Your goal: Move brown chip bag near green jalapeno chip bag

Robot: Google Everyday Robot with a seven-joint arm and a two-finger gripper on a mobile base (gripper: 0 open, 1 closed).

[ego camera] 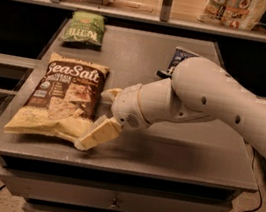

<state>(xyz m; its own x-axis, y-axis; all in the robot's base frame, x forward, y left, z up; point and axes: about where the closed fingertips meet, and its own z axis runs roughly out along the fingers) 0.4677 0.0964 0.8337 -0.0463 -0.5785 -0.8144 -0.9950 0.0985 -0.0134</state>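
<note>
shows brown chip bag (63, 96) flat and label up on grey table (186, 152), tan end toward the near edge, "sea salt" lettering toward the far end. puts gripper (94, 118) at the brown chip bag's right edge, down near its tan end. reads as closing: fingers still spread wide, nothing clamped. finds lower finger (99, 132) touching the brown chip bag's near right corner, tip low at the table surface. finds upper finger (111, 93) just beside the brown chip bag's right edge, about mid-length; cannot tell if touching. runs white arm (210, 100) away from the brown chip bag, off to the right and out of view. places green jalapeno chip bag (84, 27) beyond the brown chip bag's far end, well apart, flat, roughly in line with it. places small dark blue bag (178, 60) far to the right of the brown chip bag and further back, partly hidden behind the arm. shows drawer front (115, 199) below the brown chip bag's near end, under the table top. shows shelf rail (162, 19) past the brown chip bag, behind the green jalapeno chip bag, with packages (235, 8) up right.
</note>
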